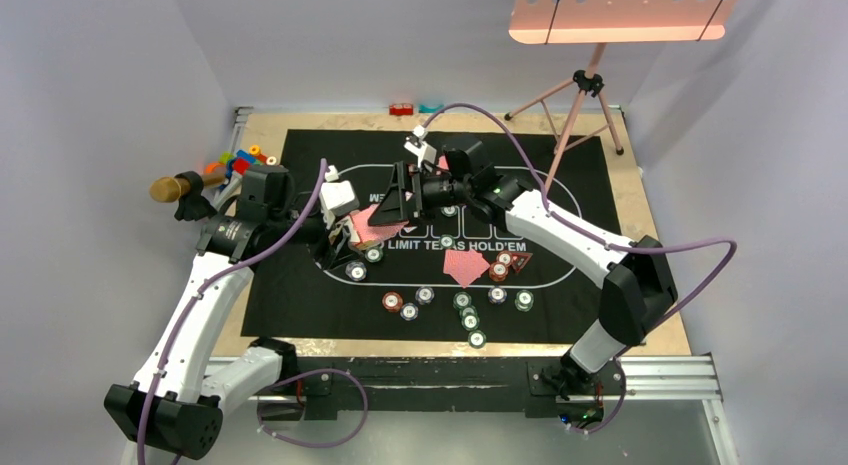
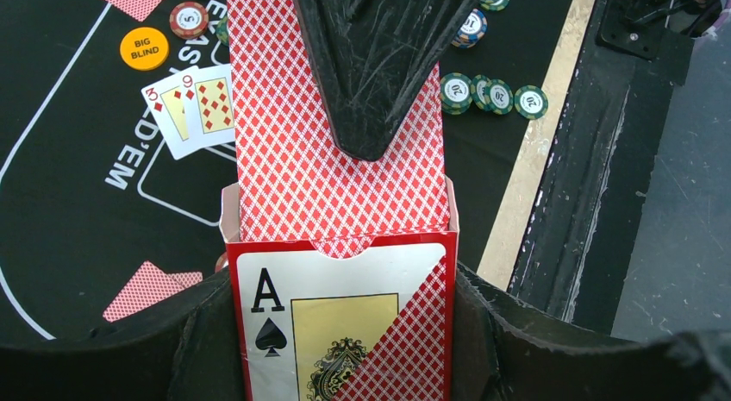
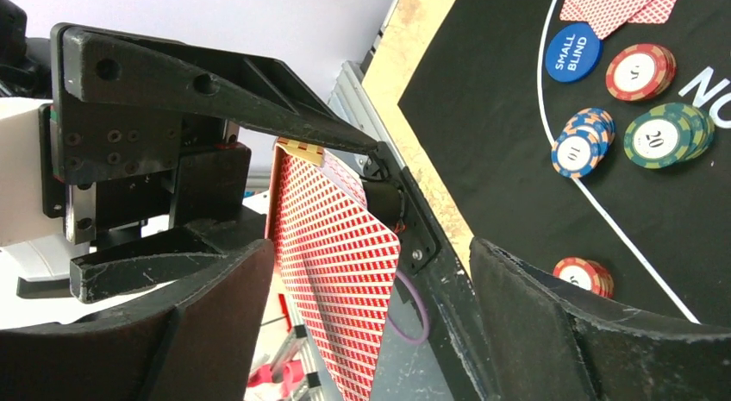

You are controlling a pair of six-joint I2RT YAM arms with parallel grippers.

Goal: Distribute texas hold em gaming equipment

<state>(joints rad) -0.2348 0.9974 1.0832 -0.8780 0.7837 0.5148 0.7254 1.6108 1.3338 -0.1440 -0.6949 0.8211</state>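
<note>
Plainly, the orange disc [image 2: 144, 48] reads BIG BLIND.

The left arm [image 1: 195, 310] and the right arm [image 1: 565, 230] share one build: glossy white link shells between matte black joint housings, each trailed by a purple cable [image 1: 690, 245]. The left end effector [image 2: 340, 332] is black, with broad curved fingers [image 2: 95, 362]; in the right wrist view its angular bracket shows small screws and round holes. The right end effector [image 3: 371, 315] is black too, its tapered fingers [image 2: 379, 65] scored with pale scratches.
</note>
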